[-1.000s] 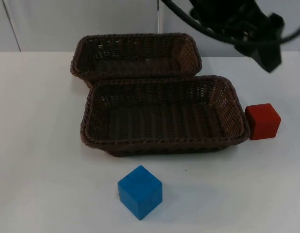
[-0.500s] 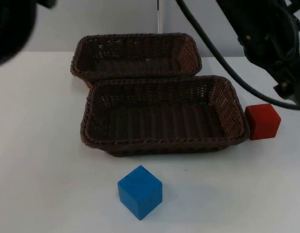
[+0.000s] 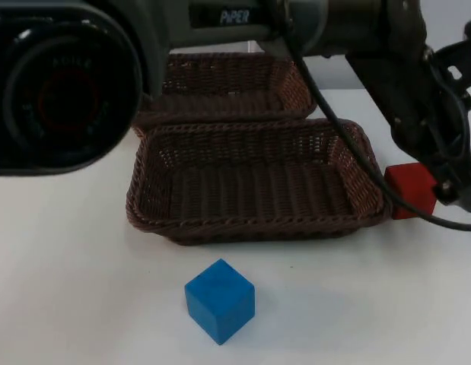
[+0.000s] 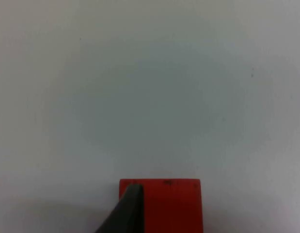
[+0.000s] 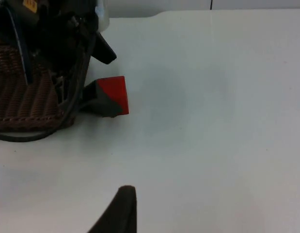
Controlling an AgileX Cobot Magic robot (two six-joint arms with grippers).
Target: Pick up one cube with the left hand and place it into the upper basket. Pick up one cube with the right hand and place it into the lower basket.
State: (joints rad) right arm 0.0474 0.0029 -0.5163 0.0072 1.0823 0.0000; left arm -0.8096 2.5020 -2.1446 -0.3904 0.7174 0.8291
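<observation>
Within the last second the left gripper point(image 3: 448, 179) has swung across to the red cube point(image 3: 408, 190) at the lower basket's point(image 3: 141, 207) 3 o'clock, so we judge a grasp imminent; the right gripper point(image 5: 123, 208) waits over the table point(image 5: 213, 97), and we cannot tell if either gripper is open or closed

**Left arm stretched right across, right arm waiting**

The left arm point(image 3: 349, 23) enters at the upper left, its thick near joint looming large, runs along the far side and bends down on the right. Its left tool point(image 3: 454, 190) sits low at the table point(image 3: 60, 266), fingers parted. The right tool point(image 5: 121, 208) hangs above the table, waiting.
</observation>
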